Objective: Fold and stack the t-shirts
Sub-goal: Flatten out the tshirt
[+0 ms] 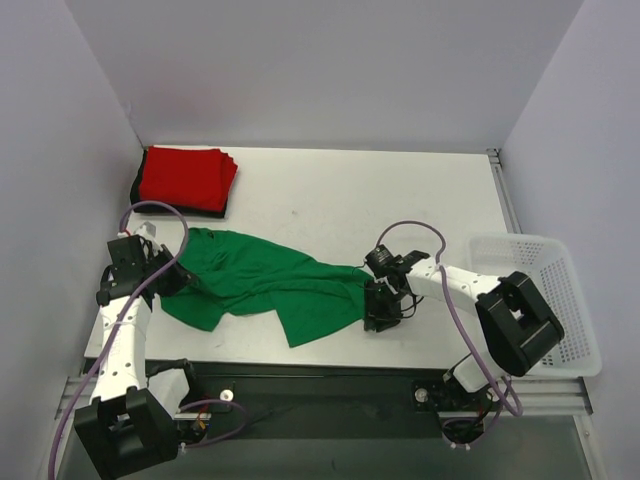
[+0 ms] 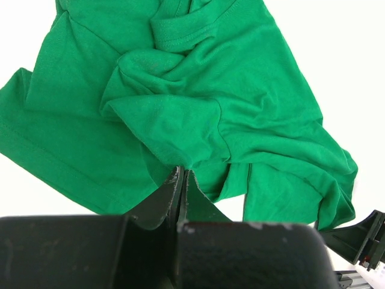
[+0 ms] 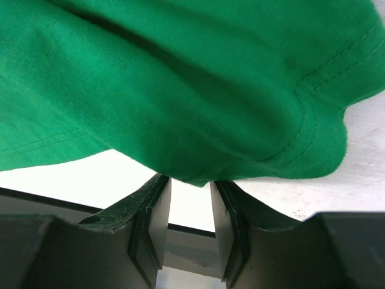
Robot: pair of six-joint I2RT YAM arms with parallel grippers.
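Between the fingers (image 2: 171,194) of the left gripper (image 2: 181,176), which were pressed together, a pinch of the green t-shirt (image 2: 210,90) was clamped. The cloth rose out of that pinch in bunched folds. In the left wrist view the ribbed collar lay near the top and a sleeve spread out to the left.

At the right gripper (image 3: 189,183) the fingers (image 3: 157,208) stood partly apart, with a clear gap showing lower down between them. A stitched hem of the same shirt sagged down to their tips. Whether they actually nipped the fabric could not be told from that view.

From above, the green shirt lay crumpled across the near part of the white table (image 1: 350,200). It ran from the left gripper at its left end to the right gripper at its right end. A creased ridge ran between the two, and a loose flap drooped toward the table's front edge.

Well apart from it, in the far left corner, folded red t-shirts (image 1: 187,177) sat stacked on a black one (image 1: 136,188) whose edge showed beneath them. Off the table's right side, beside the right arm, sat a white mesh basket (image 1: 560,290).
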